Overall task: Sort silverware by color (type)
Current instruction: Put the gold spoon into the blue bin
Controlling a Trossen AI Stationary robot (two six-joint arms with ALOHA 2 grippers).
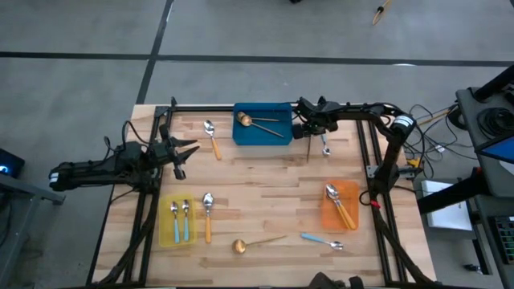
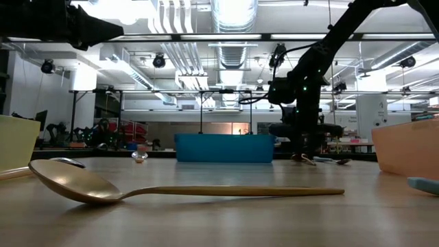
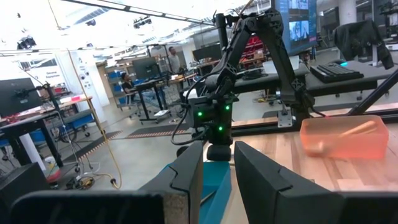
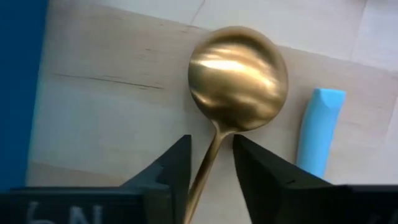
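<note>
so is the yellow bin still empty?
No. In the high view the yellow bin holds two blue-handled spoons lying side by side.
</note>
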